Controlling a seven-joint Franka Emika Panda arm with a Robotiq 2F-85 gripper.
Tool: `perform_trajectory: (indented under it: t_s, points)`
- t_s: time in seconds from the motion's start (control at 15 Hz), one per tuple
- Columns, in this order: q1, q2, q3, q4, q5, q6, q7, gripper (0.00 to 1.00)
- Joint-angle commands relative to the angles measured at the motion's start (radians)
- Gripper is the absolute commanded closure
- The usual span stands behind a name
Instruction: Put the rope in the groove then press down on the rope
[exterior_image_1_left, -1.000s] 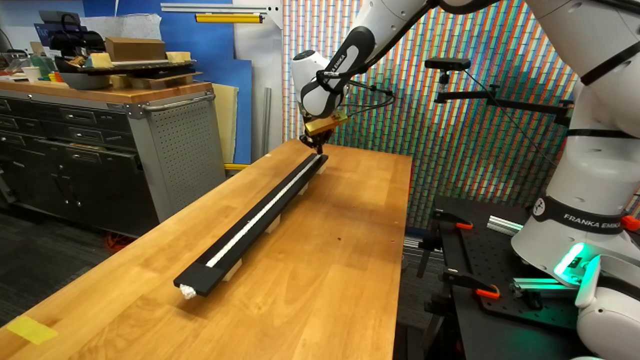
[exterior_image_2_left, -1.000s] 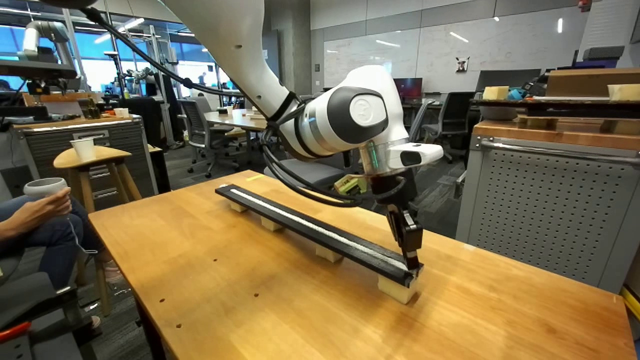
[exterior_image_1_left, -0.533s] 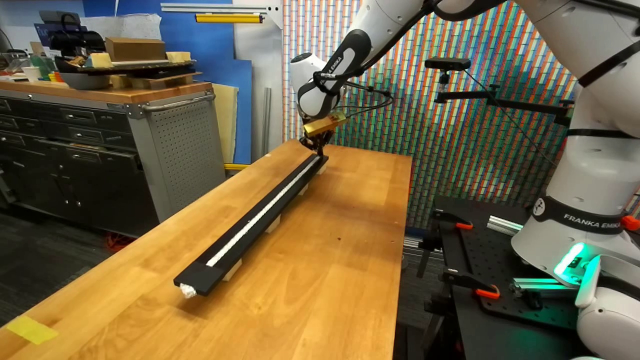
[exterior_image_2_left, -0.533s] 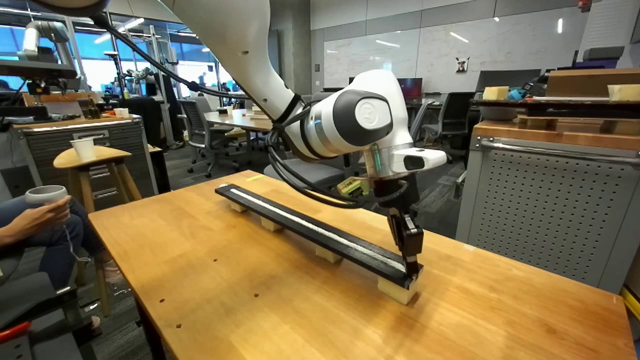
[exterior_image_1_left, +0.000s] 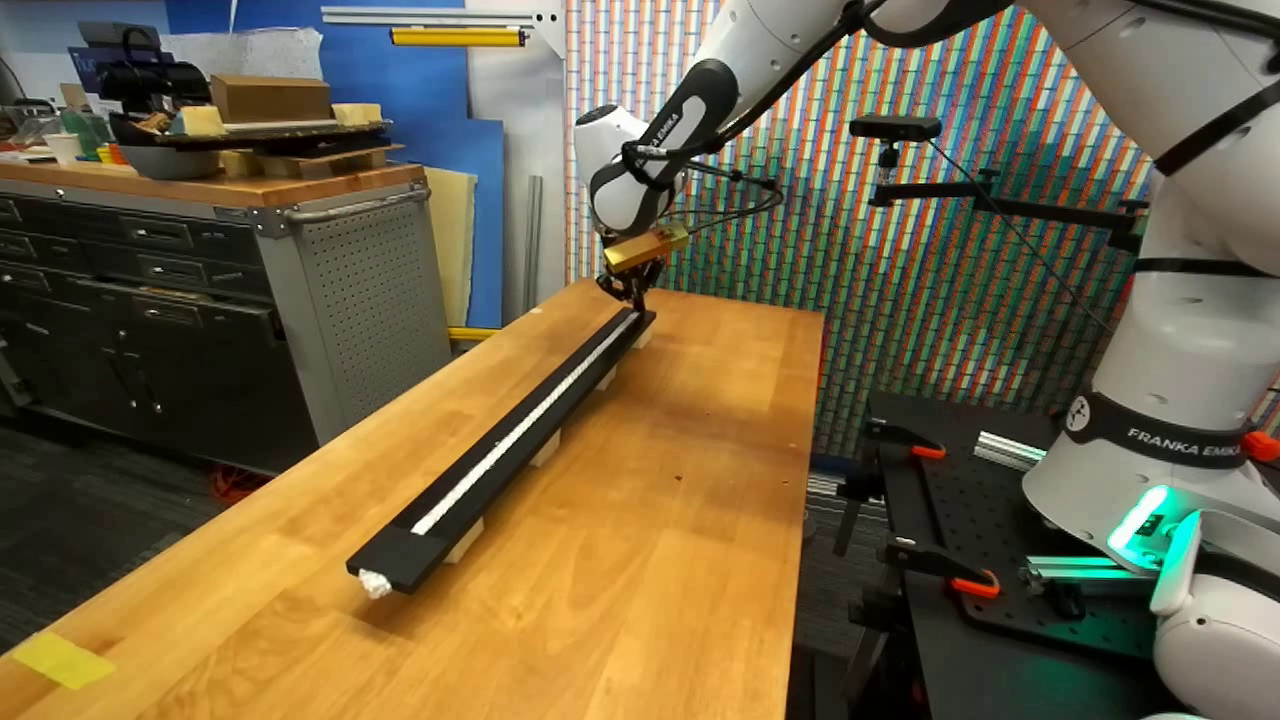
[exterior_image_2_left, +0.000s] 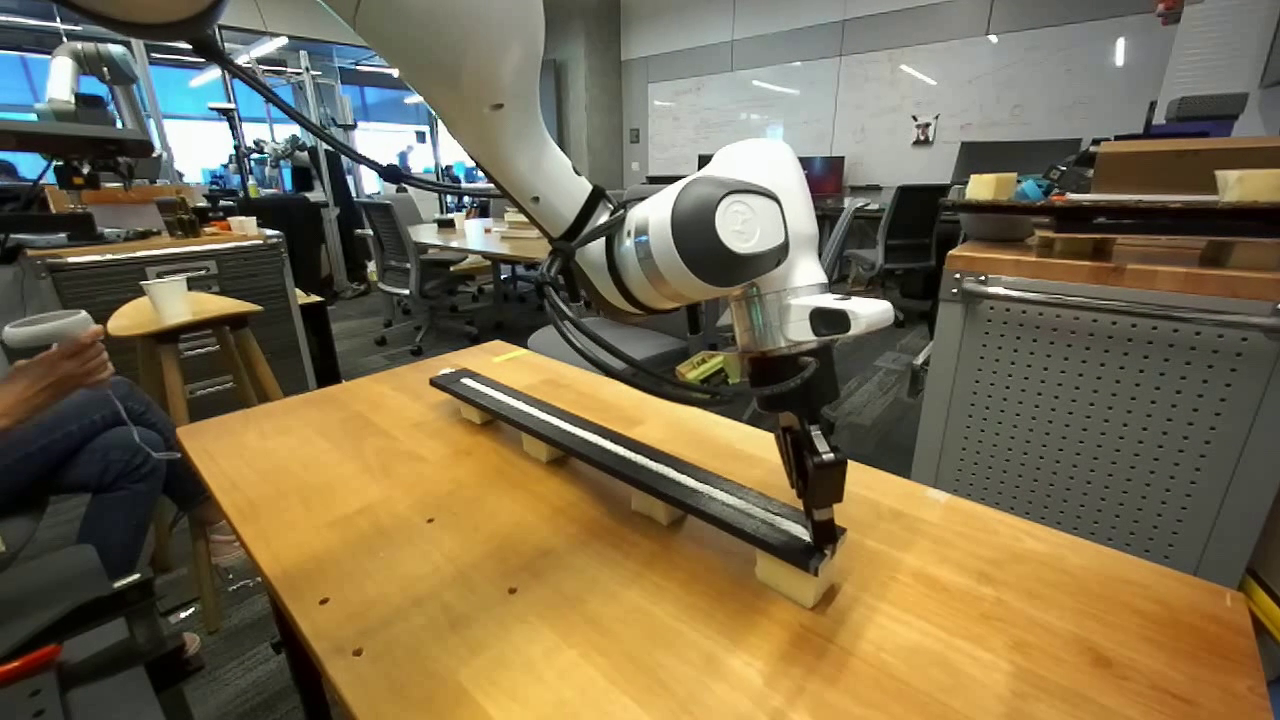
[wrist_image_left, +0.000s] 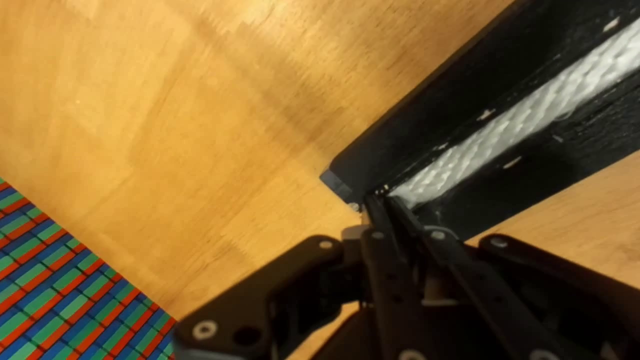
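Note:
The white braided rope (wrist_image_left: 520, 122) lies along the groove (wrist_image_left: 424, 164) of the long black bar (wrist_image_left: 400, 132). The rope also shows in both exterior views (exterior_image_1_left: 520, 432) (exterior_image_2_left: 640, 462), running straight along most of the bar (exterior_image_1_left: 398, 558) (exterior_image_2_left: 720, 515). My gripper (wrist_image_left: 381, 196) points down at one end of the bar, its two fingertips close together with nothing seen between them. The tips are at the rope's end and hide it. The gripper is also at that end in both exterior views (exterior_image_1_left: 638, 306) (exterior_image_2_left: 822, 545). Whether the tips touch the rope cannot be told.
The bar rests on several pale blocks (exterior_image_2_left: 795, 580) on the wooden table (exterior_image_2_left: 600, 640). A white lump (exterior_image_1_left: 376, 583) is under the bar's opposite end. A grey tool cabinet (exterior_image_2_left: 1110, 420) stands beyond the table. A person's hand (exterior_image_2_left: 75, 370) holds a controller beside the table.
My wrist has shifted slightly, leftward in an exterior view and rightward in an exterior view. The fingertips dipped a little, then rose slightly. Rope and bar look unmoved. The person's hand moved left.

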Motion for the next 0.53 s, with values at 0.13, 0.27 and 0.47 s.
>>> perform_trajectory:
  t_s: [0.13,0.27,0.47]
  points:
    - [0.083,-0.078,-0.024,-0.071,-0.059,0.032,0.037,0.91]
    - [0.119,-0.107,-0.034,-0.09,-0.092,0.03,0.061,0.91]
    - [0.165,-0.152,-0.035,-0.119,-0.141,0.012,0.088,0.91]
